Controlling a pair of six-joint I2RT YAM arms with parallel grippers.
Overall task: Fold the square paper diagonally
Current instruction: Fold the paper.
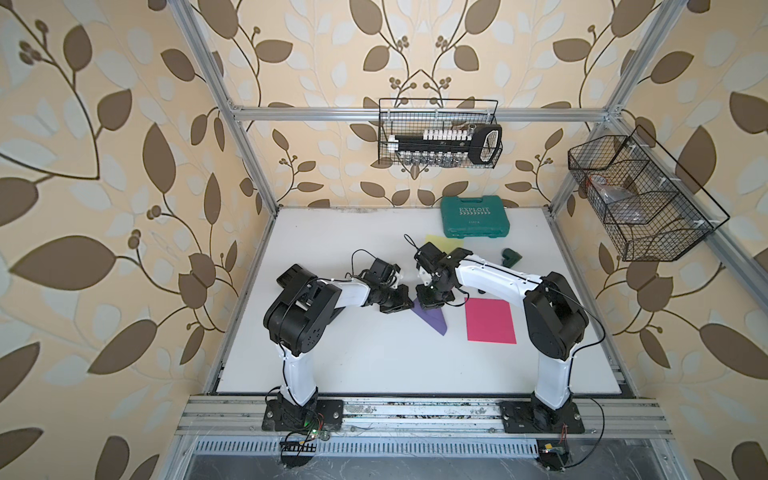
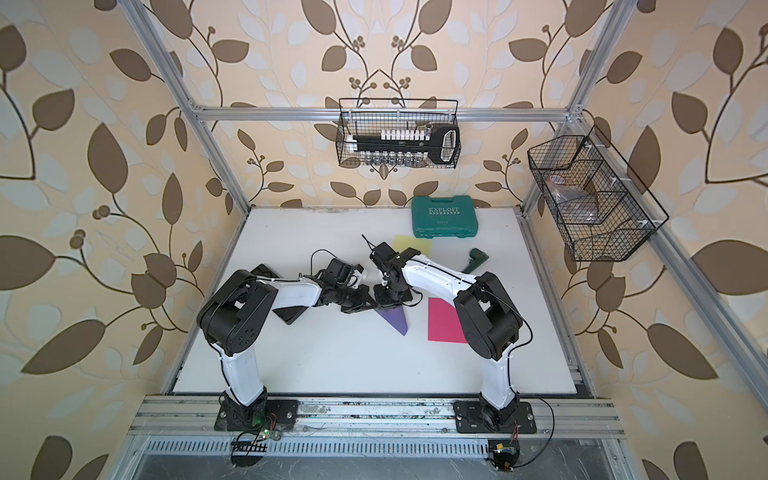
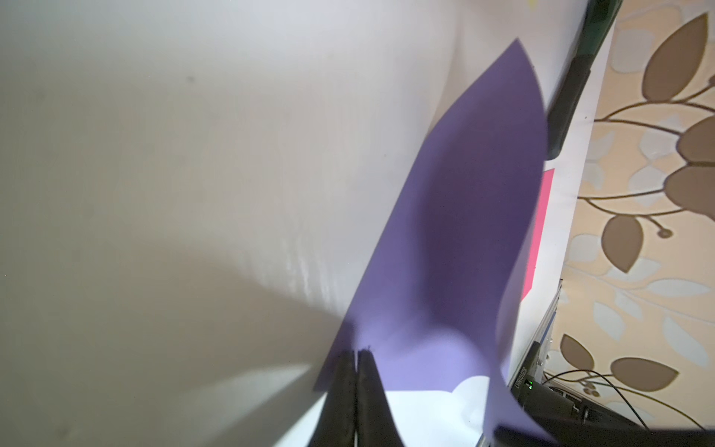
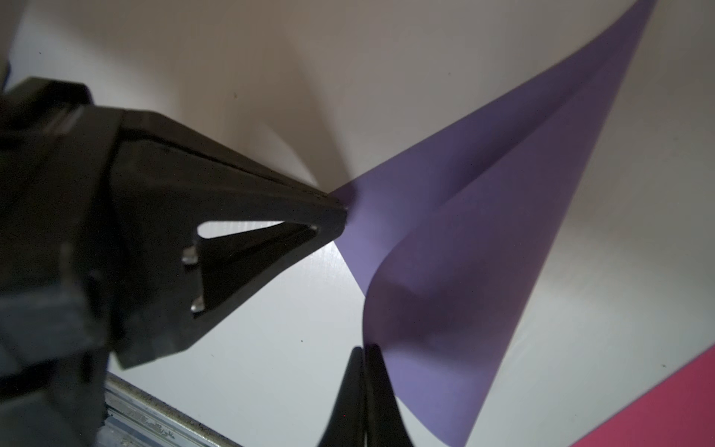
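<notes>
Pinching shut with right gripper (image 4: 364, 347), fingertips pressed together on the lower edge of a raised flap of purple paper (image 4: 483, 232); appearing to be holding that flap up off the white table (image 1: 332, 353). Pressing with left gripper (image 3: 356, 353), also fully closed tip to tip, onto a neighbouring corner of the same sheet. Not showing whether clamping that corner or merely pinning it flat.

Working almost nose to nose, the pair just apart from each other. Lying half doubled: keeping a lower layer flat, curling an upper layer loosely over it, narrowing to a point at the end away from both grippers. Reading in both top views as a purple triangle.

Sitting just beside pink paper (image 1: 490, 320), on its left-arm side, not touching it. Lying flat and unfolded, that pink sheet. Peeking out well behind the pink paper, partly under the right arm: yellow paper (image 1: 438, 242). Resting behind the pink paper, apart from it: small dark green object (image 1: 510, 257). Standing farthest behind the pink paper, closed: green case (image 1: 475, 216).
</notes>
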